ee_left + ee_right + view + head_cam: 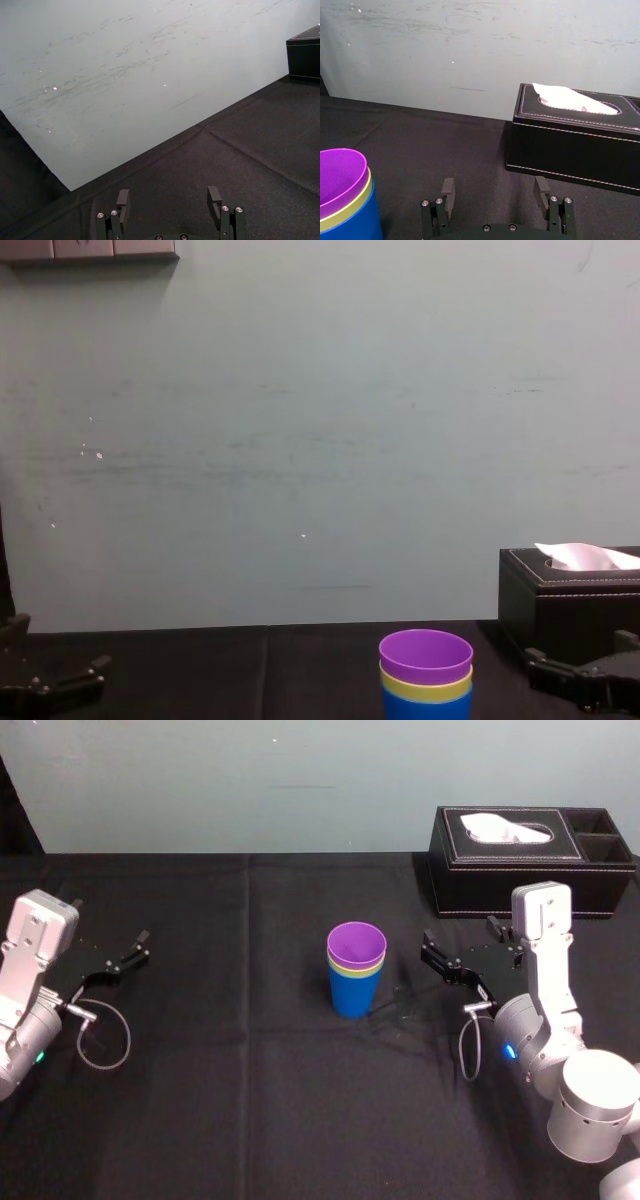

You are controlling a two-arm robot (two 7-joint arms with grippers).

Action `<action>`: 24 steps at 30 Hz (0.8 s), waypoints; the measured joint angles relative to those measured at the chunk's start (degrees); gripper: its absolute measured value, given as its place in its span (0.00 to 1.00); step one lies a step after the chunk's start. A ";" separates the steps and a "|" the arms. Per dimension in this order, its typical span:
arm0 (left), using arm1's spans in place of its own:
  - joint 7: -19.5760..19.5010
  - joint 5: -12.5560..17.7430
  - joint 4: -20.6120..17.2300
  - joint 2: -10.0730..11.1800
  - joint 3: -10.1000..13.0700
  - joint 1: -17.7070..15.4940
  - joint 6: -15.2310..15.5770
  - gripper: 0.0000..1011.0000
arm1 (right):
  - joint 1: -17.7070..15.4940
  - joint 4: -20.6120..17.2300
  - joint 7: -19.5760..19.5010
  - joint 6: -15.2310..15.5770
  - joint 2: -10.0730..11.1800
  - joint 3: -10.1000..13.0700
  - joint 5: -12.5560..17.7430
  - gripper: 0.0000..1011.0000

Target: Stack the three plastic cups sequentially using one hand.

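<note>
Purple cup (357, 942) sits inside yellow-green cup (425, 690) inside blue cup (352, 998), upright mid-worktop (250, 1100). The right tool (494, 182), spread and empty, waits at the stack's 3 o'clock and should retreat level, avoiding the tissue box (520, 880) at 1 o'clock. The left tool (168, 192), spread, idles at 9 o'clock.

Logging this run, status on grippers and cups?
Left gripper open, empty, parked far left. Right gripper open, empty, just right of cups. Cups nested upright: purple in yellow-green in blue. Tissue box behind right gripper, clear of cups.
</note>
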 joint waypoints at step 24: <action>0.00 0.00 0.00 0.00 0.00 0.00 0.00 1.00 | 0.00 0.00 0.00 0.00 0.00 0.00 0.00 0.99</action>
